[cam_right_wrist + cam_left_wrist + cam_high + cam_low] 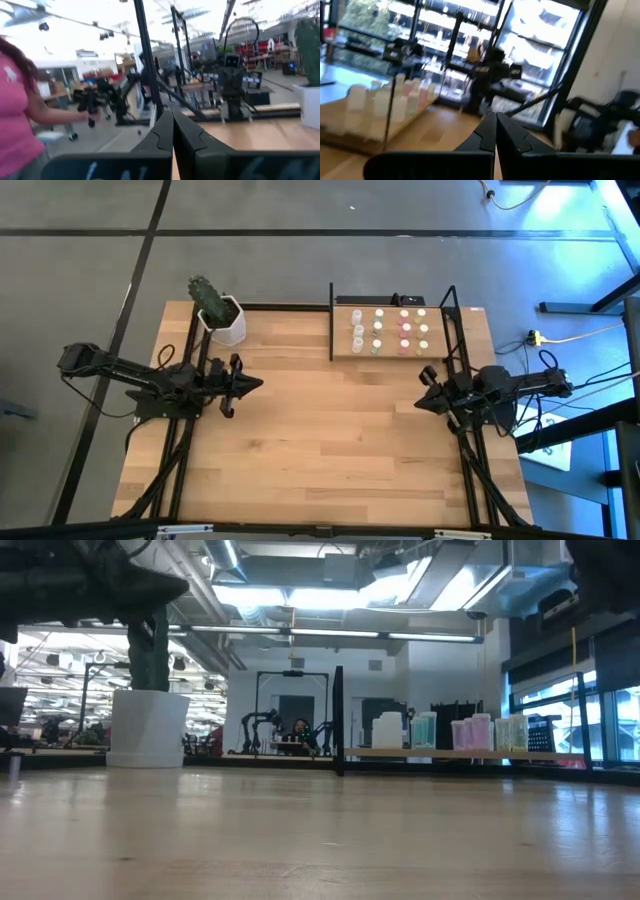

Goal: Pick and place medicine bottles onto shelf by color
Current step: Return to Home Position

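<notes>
Your sorting looks finished. The medicine bottles (380,330) stand on the shelf (341,346) at the table's (330,450) far edge, toward its far right corner. They are grouped in lines of white, green, pink and yellowish caps across the board, and the high view shows none loose on the open wood. What remains, as I judge it, is parking both arms. The left gripper (252,385) hangs over the left side of the table, about midway along that edge, pointing inward. Its jaws are pressed together with nothing between them, and the left wrist view shows the tips meeting. The right gripper (422,400) hangs near the right edge, just in front of the shelf's near right upright, and its jaws are likewise closed on nothing. Watch that one most, because it is close to the shelf frame. Draw it back along its own line rather than swinging it sideways, or you risk knocking the uprights and toppling the bottles. On the left, the white hexagonal plant pot (227,325) near the far left corner sits beside the arm, so fold that arm slowly. A person (17,105) in a pink top shows beyond the table in the right wrist view, so move gently on that side.
</notes>
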`<state>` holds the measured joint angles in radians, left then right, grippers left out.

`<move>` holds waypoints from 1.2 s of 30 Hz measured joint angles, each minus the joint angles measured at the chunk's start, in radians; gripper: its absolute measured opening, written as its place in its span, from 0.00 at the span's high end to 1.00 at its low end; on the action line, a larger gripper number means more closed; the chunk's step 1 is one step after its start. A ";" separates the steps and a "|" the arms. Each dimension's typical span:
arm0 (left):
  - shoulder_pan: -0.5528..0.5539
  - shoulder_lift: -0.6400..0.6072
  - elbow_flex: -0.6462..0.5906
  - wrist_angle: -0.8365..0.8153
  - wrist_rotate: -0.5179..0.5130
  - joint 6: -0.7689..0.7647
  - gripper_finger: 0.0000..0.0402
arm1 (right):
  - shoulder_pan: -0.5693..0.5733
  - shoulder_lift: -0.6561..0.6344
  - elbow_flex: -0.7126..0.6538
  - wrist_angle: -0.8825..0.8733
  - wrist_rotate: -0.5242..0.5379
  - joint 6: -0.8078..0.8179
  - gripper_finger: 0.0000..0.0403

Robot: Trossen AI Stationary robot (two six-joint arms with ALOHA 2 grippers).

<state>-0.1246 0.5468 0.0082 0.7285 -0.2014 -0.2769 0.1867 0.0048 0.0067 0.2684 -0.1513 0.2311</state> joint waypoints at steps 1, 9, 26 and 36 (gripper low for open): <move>0.000 0.001 0.000 -0.023 -0.008 0.005 1.00 | 0.000 0.000 0.000 -0.018 0.000 -0.011 0.99; 0.000 0.000 0.000 -0.182 -0.143 0.077 1.00 | 0.000 0.001 0.000 -0.161 0.091 -0.156 0.99; 0.000 0.000 0.000 -0.274 -0.182 0.078 1.00 | 0.000 0.001 0.000 -0.244 0.116 -0.211 0.95; 0.000 -0.176 0.000 -0.347 -0.183 0.078 1.00 | 0.000 -0.002 0.000 -0.242 0.116 -0.213 0.96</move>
<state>-0.1246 0.3704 0.0082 0.3818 -0.3843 -0.1993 0.1864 0.0029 0.0067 0.0265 -0.0357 0.0185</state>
